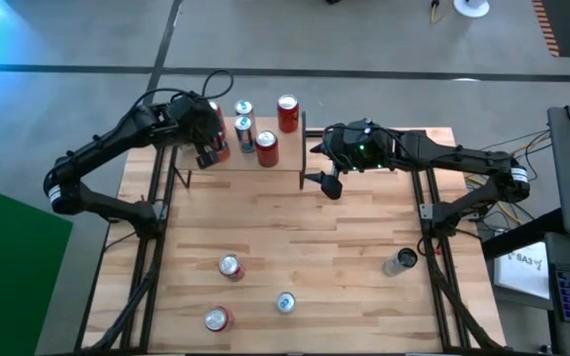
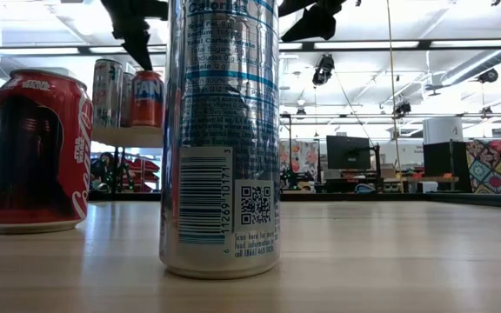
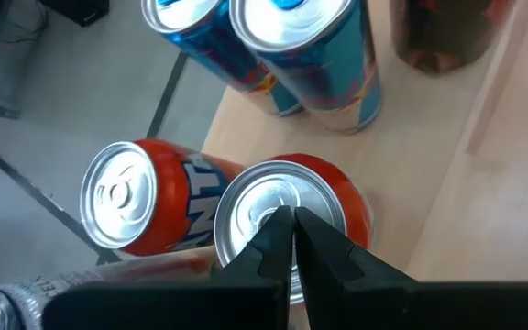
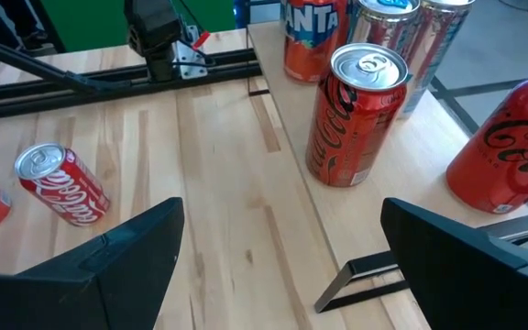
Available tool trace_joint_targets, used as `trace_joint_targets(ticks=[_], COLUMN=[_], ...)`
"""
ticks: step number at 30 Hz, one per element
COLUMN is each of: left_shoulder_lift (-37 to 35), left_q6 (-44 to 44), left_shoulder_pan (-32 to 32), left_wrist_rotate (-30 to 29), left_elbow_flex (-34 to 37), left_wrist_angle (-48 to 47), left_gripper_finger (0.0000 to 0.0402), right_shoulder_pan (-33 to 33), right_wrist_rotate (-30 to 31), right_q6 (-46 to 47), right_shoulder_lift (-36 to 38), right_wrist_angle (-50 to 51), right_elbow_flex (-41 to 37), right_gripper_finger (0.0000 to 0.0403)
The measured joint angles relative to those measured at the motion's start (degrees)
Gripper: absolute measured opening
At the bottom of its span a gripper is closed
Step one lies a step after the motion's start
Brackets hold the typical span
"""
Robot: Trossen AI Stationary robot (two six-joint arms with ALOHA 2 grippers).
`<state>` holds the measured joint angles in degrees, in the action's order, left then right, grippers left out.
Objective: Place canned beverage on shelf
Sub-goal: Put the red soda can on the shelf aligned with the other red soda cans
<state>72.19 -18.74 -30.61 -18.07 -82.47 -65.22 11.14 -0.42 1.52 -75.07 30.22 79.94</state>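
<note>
The shelf point(image 1: 236, 172), a small raised light-wood board on black uprights, stands at the table's far edge. Several cans stand on it: two blue point(image 1: 243, 121), two red Coca-Cola point(image 4: 356, 115) and two orange Fanta point(image 3: 126, 197). My left gripper point(image 3: 291, 229) is shut and points down over the top of one orange can point(image 3: 273, 206) at the shelf's left end. My right gripper point(image 4: 278, 266) is open and empty, just right of the shelf's right upright point(image 1: 303, 148). Four more cans point(image 1: 230, 266) stand on the table's near half. My left gripper's shut fingertips point(image 3: 278, 225) come from above and stand right over the orange can's lid point(image 3: 255, 197). The can stands upright on the shelf. I cannot tell whether the fingertips touch the lid.
Near the table's front stand two red cans point(image 2: 37, 152) and a tall silver-blue can point(image 2: 220, 139). A dark can point(image 1: 401, 262) is at the table's right side. Bare tabletop point(image 1: 344, 247) lies between the shelf and these cans.
</note>
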Motion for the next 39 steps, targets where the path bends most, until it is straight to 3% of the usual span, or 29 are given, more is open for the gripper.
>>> trace_joint_targets(ticks=[17, 28, 39], left_shoulder_lift=[-0.8, -2.2, 0.2], left_q6=[-0.1, -0.2, 1.2], left_shoulder_pan=[0.0, 0.4, 0.4], left_wrist_rotate=[-1.8, 16.9, 8.6], left_elbow_flex=[-1.3, -1.5, -0.4], left_wrist_angle=[-0.8, -4.8, -5.8], left_gripper_finger=[0.0000, 0.0000, 0.0000], right_shoulder_pan=[0.0, 0.0, 0.0], right_wrist_rotate=[0.0, 0.0, 0.0], right_q6=[0.0, 0.0, 0.0], right_shoulder_lift=[0.0, 0.0, 0.0], right_wrist_angle=[0.0, 0.0, -0.2], right_elbow_flex=[-0.1, -0.1, -0.1], right_gripper_finger=[0.0359, 0.0359, 0.0359])
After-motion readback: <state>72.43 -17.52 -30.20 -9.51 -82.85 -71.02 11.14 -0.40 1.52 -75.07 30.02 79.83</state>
